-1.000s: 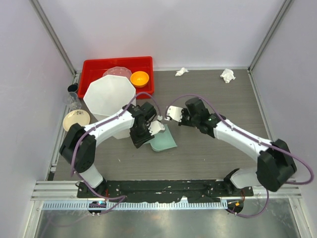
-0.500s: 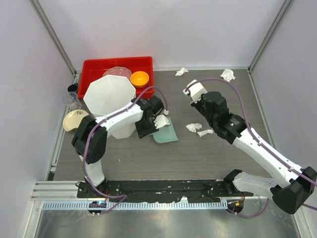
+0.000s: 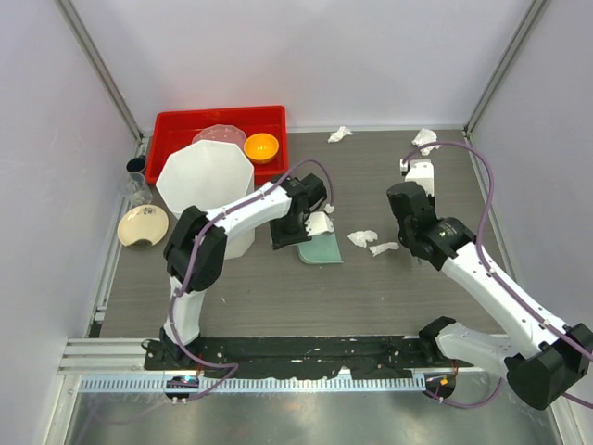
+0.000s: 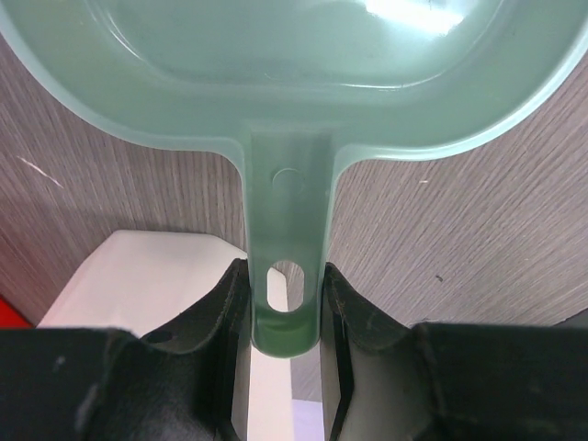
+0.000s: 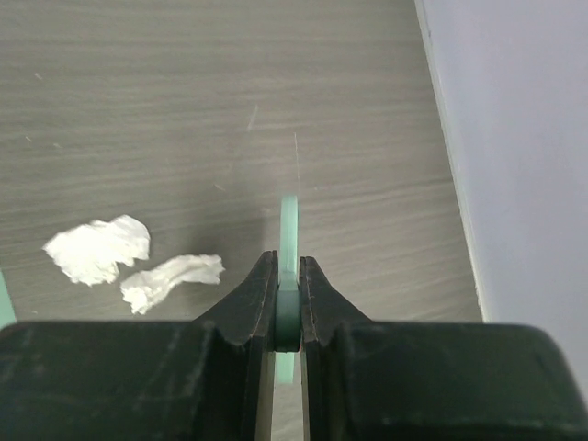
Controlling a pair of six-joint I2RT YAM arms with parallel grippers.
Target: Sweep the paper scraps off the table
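Two paper scraps [image 3: 362, 237] [image 3: 383, 247] lie on the table [image 3: 389, 297] just right of a pale green dustpan [image 3: 321, 249]. Two more lie at the far edge [image 3: 340, 133] [image 3: 425, 139]. My left gripper [image 3: 298, 228] is shut on the dustpan's handle [image 4: 285, 303], with the pan [image 4: 276, 73] flat on the wood. My right gripper [image 3: 419, 183] is shut on a thin green blade [image 5: 289, 225], seen edge-on. In the right wrist view the two scraps [image 5: 96, 248] [image 5: 172, 278] lie left of the fingertips [image 5: 288, 262], apart from the blade.
A white faceted bin [image 3: 204, 181] stands beside the left arm and shows in the left wrist view [image 4: 138, 276]. A red tray [image 3: 176, 125] at the far left holds a pink bowl [image 3: 220, 135] and an orange bowl [image 3: 261, 146]. A beige dish [image 3: 143, 225] and cups [image 3: 136, 176] sit at the left edge. The right wall [image 5: 514, 138] is close.
My right arm swung from the table's centre to the right and up, leaving two scraps beside the dustpan. My left gripper shifted the dustpan slightly right.
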